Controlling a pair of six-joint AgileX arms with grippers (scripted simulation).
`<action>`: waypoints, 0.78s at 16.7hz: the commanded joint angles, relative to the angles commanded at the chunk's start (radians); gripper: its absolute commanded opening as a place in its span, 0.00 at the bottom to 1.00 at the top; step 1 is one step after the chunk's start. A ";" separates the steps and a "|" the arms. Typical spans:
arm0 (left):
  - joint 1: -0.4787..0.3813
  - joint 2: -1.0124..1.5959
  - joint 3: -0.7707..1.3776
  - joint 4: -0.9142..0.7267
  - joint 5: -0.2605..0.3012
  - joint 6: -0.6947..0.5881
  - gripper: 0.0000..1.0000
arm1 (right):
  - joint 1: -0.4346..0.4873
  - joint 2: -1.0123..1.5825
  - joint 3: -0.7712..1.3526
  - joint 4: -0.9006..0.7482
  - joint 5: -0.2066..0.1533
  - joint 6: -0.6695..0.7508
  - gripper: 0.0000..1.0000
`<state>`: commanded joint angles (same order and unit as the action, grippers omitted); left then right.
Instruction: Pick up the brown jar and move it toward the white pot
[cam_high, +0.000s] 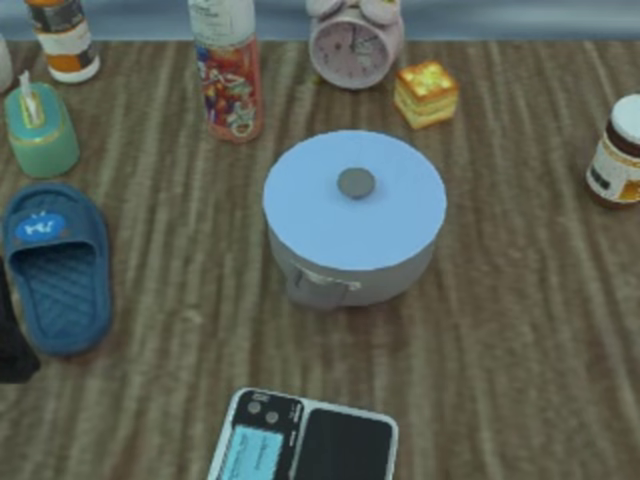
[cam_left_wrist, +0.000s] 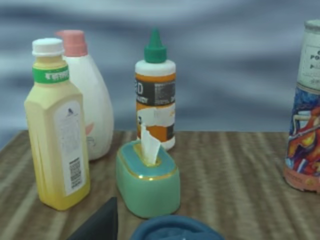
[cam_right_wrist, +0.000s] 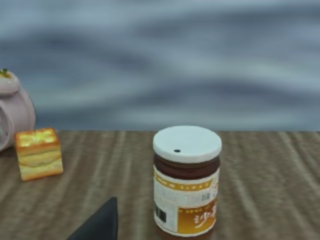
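A blue slipper (cam_high: 55, 265) lay at the tabletop's (cam_high: 520, 330) left edge, with a green tissue box (cam_high: 40, 130) just beyond it. Along the far edge stood an orange-banded bottle (cam_high: 65, 38), a colourful can (cam_high: 228, 75), a pink alarm clock (cam_high: 356, 42) and a small cake cube (cam_high: 426, 93). A kitchen scale (cam_high: 305, 440) sat at the near edge.

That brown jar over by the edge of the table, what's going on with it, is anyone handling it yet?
Not yet. The brown jar stands upright and untouched at the table's right edge, well apart from the white pot in the middle. The right wrist view looks straight at the jar, lid on, with nothing gripping it. The left wrist view faces the bottles and the green tissue box on the left side. Only the left gripper's tip appears in the top view, at the left edge.
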<state>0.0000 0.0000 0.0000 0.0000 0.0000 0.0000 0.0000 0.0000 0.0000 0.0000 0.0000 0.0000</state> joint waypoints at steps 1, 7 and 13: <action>0.000 0.000 0.000 0.000 0.000 0.000 1.00 | 0.000 0.000 0.000 0.000 0.000 0.000 1.00; 0.000 0.000 0.000 0.000 0.000 0.000 1.00 | 0.004 0.125 0.144 -0.079 -0.004 -0.011 1.00; 0.000 0.000 0.000 0.000 0.000 0.000 1.00 | -0.003 0.537 0.591 -0.351 0.002 -0.051 1.00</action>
<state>0.0000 0.0000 0.0000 0.0000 0.0000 0.0000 -0.0033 0.5368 0.5914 -0.3505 0.0019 -0.0513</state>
